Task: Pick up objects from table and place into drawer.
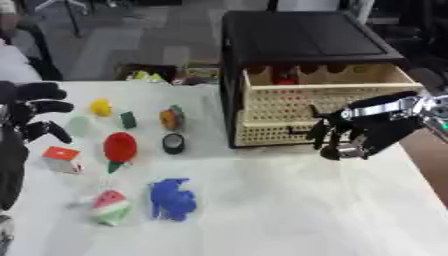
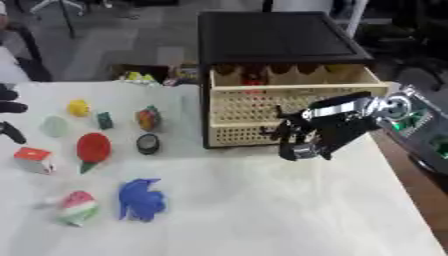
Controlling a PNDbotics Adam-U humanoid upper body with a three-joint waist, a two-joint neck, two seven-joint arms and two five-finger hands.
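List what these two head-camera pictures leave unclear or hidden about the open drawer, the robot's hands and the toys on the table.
- Drawer: its own front wall hides the floor in both views; only the top of a red thing shows.
- Left hand: mostly cut off by the right eye view's left edge.
- Right hand: blur hides whether it touches the drawer.
- Pale round thing: too faint to identify.

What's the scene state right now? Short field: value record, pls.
drawer: drawer pulled open, something red inside
right hand: right hand in front of the drawer's wicker front, fingers curled, holding nothing visible
left hand: left hand at left table edge, fingers spread, idle
on table: red strawberry, blue toy, watermelon slice, yellow object, black roll
placed so far: cannot tell beyond the red item
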